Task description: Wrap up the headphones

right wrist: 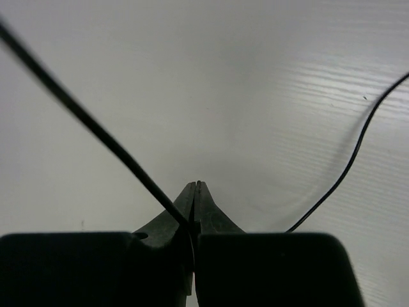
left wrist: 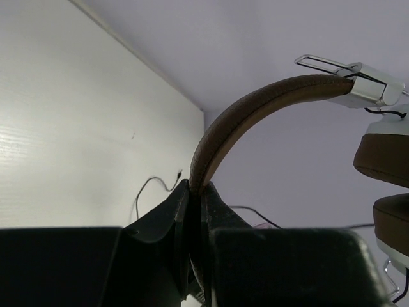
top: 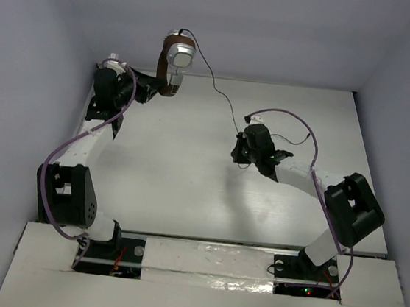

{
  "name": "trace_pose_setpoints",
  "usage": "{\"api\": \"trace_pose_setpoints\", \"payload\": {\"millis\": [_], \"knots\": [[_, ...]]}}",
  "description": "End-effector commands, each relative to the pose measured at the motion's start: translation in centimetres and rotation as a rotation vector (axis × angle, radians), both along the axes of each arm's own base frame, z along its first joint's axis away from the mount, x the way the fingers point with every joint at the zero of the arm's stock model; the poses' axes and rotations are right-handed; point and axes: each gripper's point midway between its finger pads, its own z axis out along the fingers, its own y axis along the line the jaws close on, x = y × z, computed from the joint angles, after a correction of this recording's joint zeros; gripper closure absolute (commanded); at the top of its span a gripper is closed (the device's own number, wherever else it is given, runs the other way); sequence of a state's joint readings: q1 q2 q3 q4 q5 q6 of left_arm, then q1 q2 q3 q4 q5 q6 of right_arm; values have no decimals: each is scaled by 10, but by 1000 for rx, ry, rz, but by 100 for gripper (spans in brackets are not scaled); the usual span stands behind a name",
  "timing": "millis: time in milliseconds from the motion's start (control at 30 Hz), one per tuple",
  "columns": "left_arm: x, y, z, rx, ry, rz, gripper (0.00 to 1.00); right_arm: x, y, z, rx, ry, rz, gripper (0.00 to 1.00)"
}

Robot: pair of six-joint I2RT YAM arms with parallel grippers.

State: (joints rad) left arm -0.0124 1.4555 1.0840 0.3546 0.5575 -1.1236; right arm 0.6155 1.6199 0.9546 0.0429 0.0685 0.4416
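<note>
The headphones [top: 177,55] hang in the air at the back left, brown headband [left wrist: 243,118] arched, silver earcups with brown pads [left wrist: 383,157] to the right in the left wrist view. My left gripper [top: 162,87] is shut on the headband [top: 162,71]; in the left wrist view the gripper [left wrist: 197,185] pinches it between its fingers. The thin black cord [top: 214,83] runs from the earcups down to my right gripper [top: 240,156], which is shut on the cord [right wrist: 89,121] over the table's middle. The gripper [right wrist: 196,185] shows the cord entering from the upper left.
The white table [top: 172,179] is bounded by grey walls at the back and both sides. A loose loop of cord [right wrist: 348,166] trails on the table beside the right gripper. Purple cables run along both arms.
</note>
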Motion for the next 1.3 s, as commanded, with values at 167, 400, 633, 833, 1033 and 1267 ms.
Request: {"api": "trace_pose_setpoints", "payload": {"millis": [167,400,633,833,1033,1267], "knots": [[10,38,27,-22,-103,179,100,-15,-1,31,-112,-47,-66,100],[0,48,14,11,-97,300,100,-56,59,39,-219,-86,75,100],[-1,36,1,0,-79,272,100,-76,102,22,-257,-88,164,100],[4,22,-11,204,-67,332,100,-102,125,54,-244,-151,232,100],[-6,-4,-38,354,-48,353,100,-117,128,96,-194,-193,305,100],[-21,-30,-66,503,-43,298,100,-123,120,129,-200,-229,353,100]]}}
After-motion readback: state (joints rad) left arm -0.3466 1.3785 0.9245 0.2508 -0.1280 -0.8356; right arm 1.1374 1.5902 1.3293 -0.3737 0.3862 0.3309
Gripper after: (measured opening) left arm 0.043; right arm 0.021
